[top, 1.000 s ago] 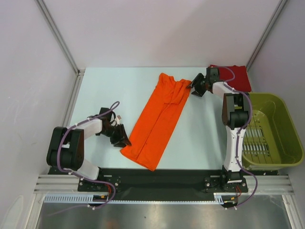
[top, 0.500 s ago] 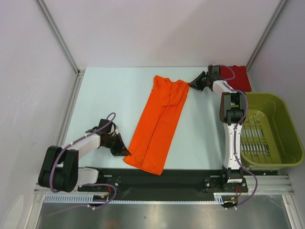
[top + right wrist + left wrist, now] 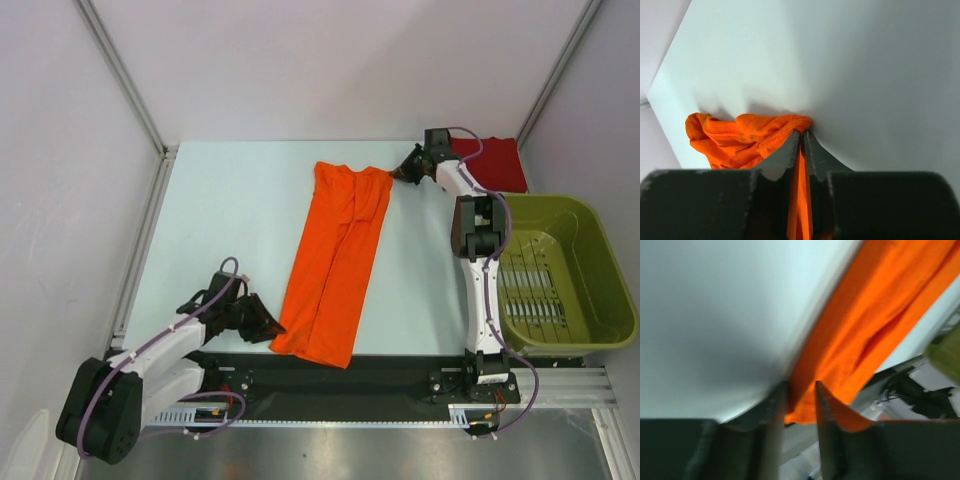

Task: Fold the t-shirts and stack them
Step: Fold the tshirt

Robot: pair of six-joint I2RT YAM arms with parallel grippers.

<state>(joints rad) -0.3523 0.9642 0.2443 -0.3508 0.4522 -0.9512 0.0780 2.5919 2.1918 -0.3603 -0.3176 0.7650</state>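
The orange t-shirt (image 3: 335, 250) lies as a long narrow strip down the middle of the table, its far end bunched. My right gripper (image 3: 398, 176) is at the far right corner of that end. In the right wrist view this gripper (image 3: 802, 132) is shut on a fold of orange cloth (image 3: 740, 135). My left gripper (image 3: 272, 328) is at the shirt's near left corner. In the blurred left wrist view its jaws (image 3: 799, 390) stand narrow with the orange corner (image 3: 865, 330) loose between them. The dark red t-shirt (image 3: 495, 165) lies folded at the back right.
An olive-green basket (image 3: 555, 202) stands at the right, beside the right arm. The black rail of the arm bases runs just under the shirt's near end. Walls and metal posts close the table at the back and sides.
The right gripper moved left and closed on the shirt's far corner, dragging that end left. The left arm swung toward the near edge and its gripper came onto the near corner.
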